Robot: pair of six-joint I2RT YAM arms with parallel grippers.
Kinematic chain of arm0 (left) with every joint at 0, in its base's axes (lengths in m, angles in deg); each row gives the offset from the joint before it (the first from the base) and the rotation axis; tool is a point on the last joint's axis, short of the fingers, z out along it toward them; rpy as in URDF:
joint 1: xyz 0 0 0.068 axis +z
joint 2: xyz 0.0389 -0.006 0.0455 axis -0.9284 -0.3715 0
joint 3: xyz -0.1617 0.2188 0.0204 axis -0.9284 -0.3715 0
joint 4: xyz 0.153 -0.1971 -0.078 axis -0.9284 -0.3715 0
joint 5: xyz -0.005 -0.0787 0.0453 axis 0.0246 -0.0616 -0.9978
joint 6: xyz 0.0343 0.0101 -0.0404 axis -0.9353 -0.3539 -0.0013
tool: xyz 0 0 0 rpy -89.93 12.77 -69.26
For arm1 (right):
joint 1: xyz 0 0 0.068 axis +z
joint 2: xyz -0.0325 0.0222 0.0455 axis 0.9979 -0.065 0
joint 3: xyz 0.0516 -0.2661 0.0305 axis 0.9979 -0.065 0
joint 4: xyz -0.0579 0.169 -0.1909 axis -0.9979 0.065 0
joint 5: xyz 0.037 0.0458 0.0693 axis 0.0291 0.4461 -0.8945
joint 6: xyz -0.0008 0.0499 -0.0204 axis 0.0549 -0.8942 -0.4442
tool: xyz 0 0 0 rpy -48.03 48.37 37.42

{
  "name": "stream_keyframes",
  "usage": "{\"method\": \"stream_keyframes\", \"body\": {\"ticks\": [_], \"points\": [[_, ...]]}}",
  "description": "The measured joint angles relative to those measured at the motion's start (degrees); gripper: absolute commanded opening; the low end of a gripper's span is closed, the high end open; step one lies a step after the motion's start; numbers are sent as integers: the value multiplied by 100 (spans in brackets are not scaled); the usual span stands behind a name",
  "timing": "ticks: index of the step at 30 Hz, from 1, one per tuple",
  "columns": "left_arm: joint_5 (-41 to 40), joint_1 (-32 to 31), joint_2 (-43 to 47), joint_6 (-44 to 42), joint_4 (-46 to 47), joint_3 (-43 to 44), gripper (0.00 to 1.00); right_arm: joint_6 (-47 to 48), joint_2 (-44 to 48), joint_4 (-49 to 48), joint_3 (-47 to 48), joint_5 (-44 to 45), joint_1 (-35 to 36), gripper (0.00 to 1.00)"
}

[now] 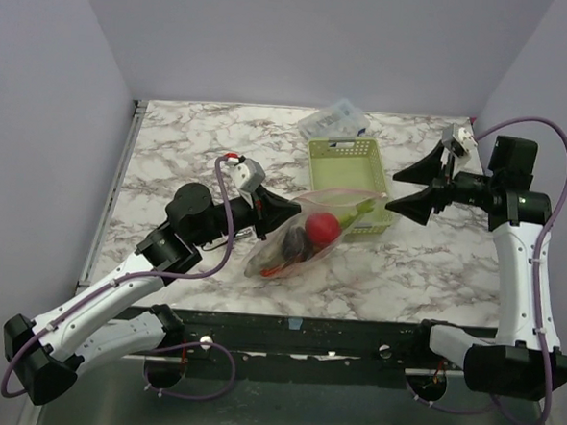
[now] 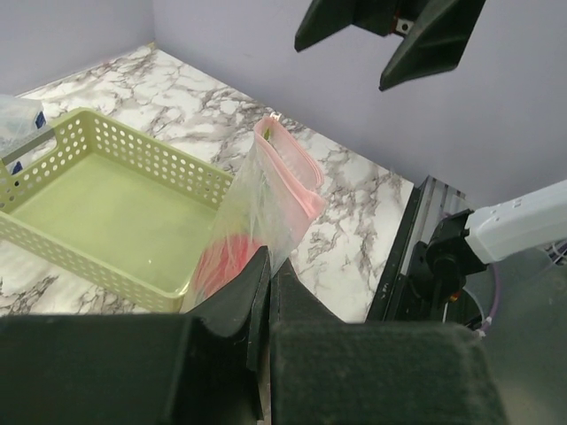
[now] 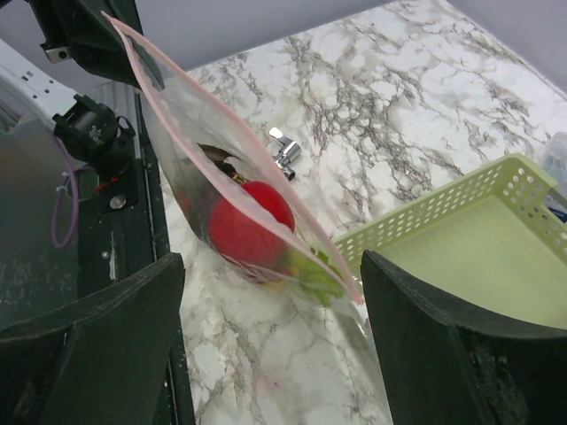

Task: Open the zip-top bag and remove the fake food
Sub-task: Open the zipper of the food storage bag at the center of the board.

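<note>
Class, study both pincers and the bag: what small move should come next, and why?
Probably bring the open right pincer onto the pink zip strip of the zip-top bag and close. The left pincer clamps the bag, the strip looks open, and the fake food is inside.

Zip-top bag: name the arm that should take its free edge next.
Right, likely. The left gripper is shut on the zip-top bag, holding it up by its edge; the right gripper hangs open and empty, facing the pink zip strip.
</note>
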Motion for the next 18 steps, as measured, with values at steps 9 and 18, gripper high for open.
{"method": "stream_keyframes", "body": {"ticks": [9,18], "points": [[264,26,-166,-450,-138,192,0,472,-549,605,612,544,944,78],[527,26,-227,-525,-219,236,0,756,-887,789,1071,1097,1622,56]]}}
